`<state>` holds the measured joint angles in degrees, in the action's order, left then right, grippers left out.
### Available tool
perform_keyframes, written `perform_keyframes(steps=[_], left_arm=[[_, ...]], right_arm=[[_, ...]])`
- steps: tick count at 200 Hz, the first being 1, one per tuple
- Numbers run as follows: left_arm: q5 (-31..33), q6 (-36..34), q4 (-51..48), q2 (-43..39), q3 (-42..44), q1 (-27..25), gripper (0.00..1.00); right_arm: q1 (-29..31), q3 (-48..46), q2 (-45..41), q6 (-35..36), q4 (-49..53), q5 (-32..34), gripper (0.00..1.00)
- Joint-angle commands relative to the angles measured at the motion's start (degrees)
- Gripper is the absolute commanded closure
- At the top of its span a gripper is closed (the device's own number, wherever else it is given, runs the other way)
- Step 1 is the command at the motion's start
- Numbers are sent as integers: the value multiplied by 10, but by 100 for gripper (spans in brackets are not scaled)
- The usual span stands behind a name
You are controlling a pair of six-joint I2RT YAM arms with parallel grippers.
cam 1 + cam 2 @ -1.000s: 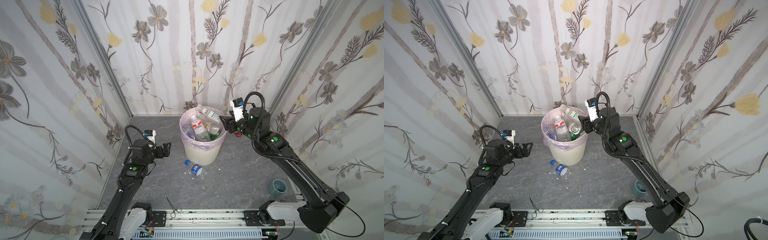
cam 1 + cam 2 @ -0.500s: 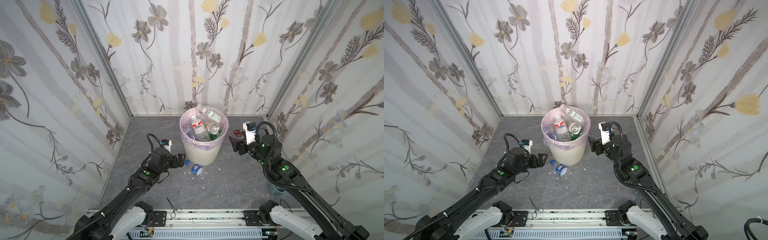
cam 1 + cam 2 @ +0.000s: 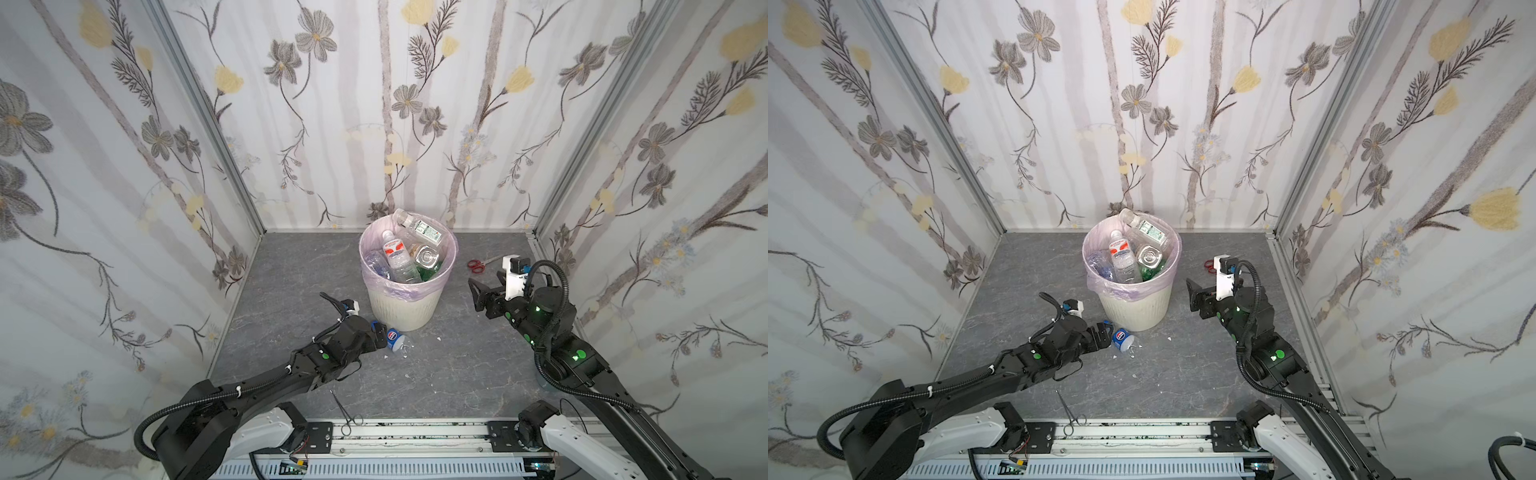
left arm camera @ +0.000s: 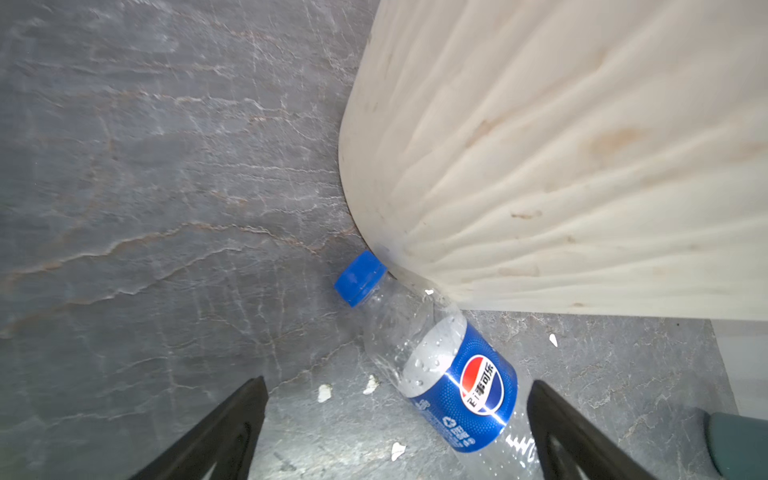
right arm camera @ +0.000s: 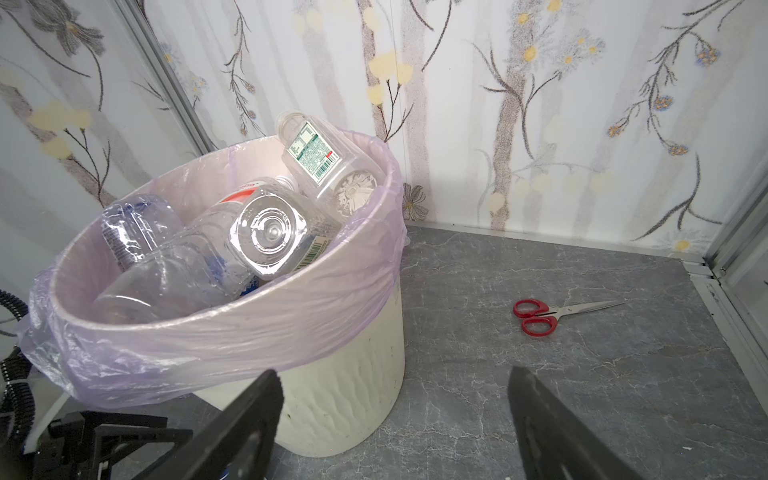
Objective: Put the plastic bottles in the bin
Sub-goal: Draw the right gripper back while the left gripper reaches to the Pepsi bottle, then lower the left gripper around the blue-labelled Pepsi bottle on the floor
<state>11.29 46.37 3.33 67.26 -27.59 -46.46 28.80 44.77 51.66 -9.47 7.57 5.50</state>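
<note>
Plastic bottle (image 4: 449, 374), clear, blue-labelled, lies on the veined grey worktop (image 4: 166, 166) against the ribbed cream bin (image 4: 540, 166), which holds more bottles (image 3: 399, 262). Left tool (image 4: 397, 384), spread wide and empty, has dropped to it; right tool (image 5: 394, 372), parted, empty, has left the rim.

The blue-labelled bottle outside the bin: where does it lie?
The blue-labelled bottle lies on its side on the floor, cap against the bin's near base, just ahead of the open left gripper in both top views.

One bin (image 3: 401, 309); six bottles (image 3: 395, 254) visible; one scissors (image 3: 477, 266); one forceps (image 3: 345, 410).
</note>
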Motion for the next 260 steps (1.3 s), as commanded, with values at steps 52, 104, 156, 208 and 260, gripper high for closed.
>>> perform_keyframes(steps=[52,104,156,208,260], left_arm=[[40,89,109,99,-2,-53,5],[36,95,108,137,4,-71,14],[33,98,75,55,70,-71,29],[26,56,29,-19,97,-70,33],[-27,54,63,-4,46,-71,18]], right_arm=[[-2,-12,-25,-20,-26,10,14],[-2,-28,-35,-22,-27,11,14],[-4,-33,-39,-25,-28,14,13],[-4,-35,-32,-28,-32,10,14],[-4,-41,-30,-35,-34,8,14]])
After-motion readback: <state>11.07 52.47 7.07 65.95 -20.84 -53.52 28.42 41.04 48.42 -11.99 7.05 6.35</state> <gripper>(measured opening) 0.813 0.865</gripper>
